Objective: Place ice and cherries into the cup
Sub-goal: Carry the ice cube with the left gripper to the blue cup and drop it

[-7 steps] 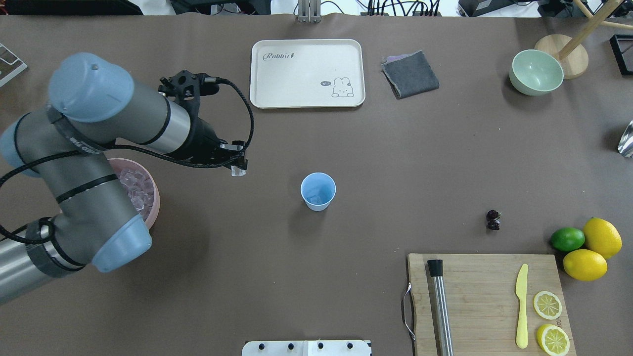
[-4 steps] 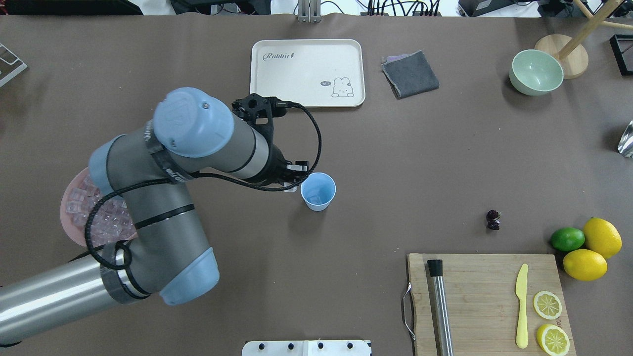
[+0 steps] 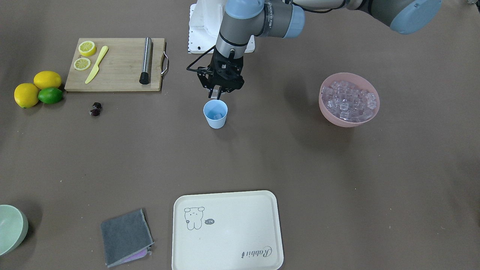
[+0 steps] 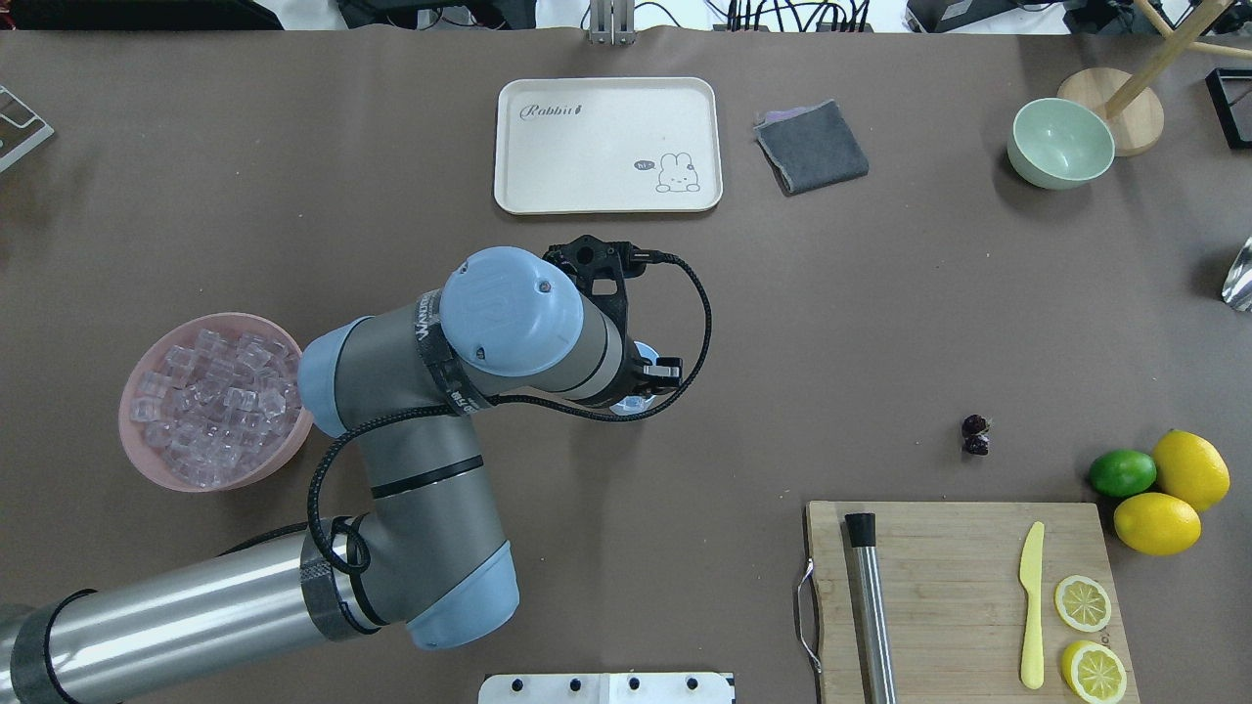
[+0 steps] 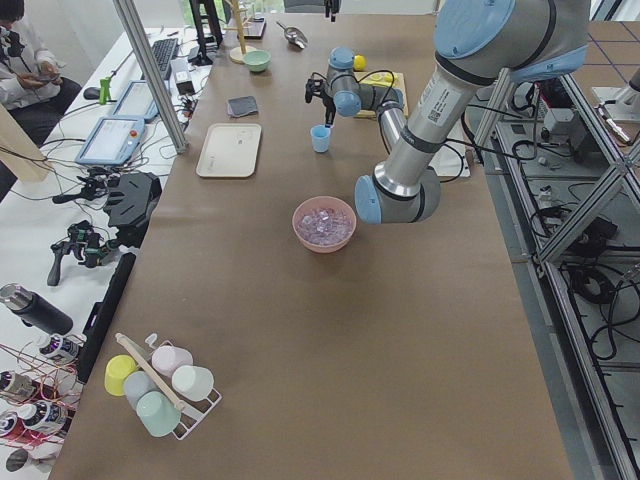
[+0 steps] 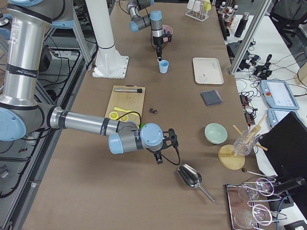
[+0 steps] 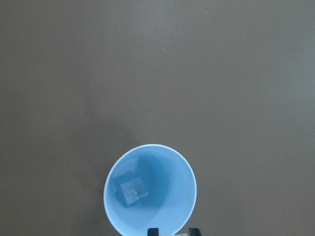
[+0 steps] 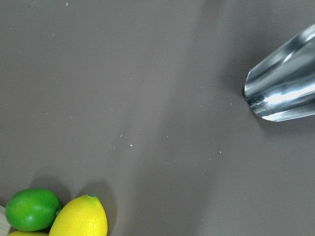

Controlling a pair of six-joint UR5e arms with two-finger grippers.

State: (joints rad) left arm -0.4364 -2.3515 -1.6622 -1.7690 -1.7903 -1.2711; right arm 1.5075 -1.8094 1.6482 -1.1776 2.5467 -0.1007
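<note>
The light blue cup [image 3: 215, 114] stands mid-table with one clear ice cube [image 7: 132, 191] on its bottom. My left gripper [image 3: 215, 93] hangs just above the cup's rim, shut on another ice cube [image 3: 214, 95]; its fingertips [image 7: 153, 231] show at the bottom edge of the left wrist view over the cup [image 7: 150, 189]. In the overhead view my left arm hides most of the cup [image 4: 645, 350]. The pink bowl [image 3: 327, 110] holds the rest of the ice [image 3: 348, 99]. Two dark cherries [image 3: 95, 109] lie by the cutting board. My right gripper [image 6: 159, 160] shows only in the right side view; it is open.
A cutting board [image 3: 116, 67] carries a yellow knife, lemon slices and a metal rod. Two lemons and a lime [image 3: 50, 95] lie beside it. A cream tray [image 3: 225, 228], a grey cloth [image 3: 125, 236], a green bowl [image 3: 9, 227] and a metal scoop [image 8: 285, 88] are around.
My left arm has swung from beside the pink bowl to over the cup, carrying the ice cube. The pink bowl is now uncovered and the cup is mostly hidden in the overhead view.
</note>
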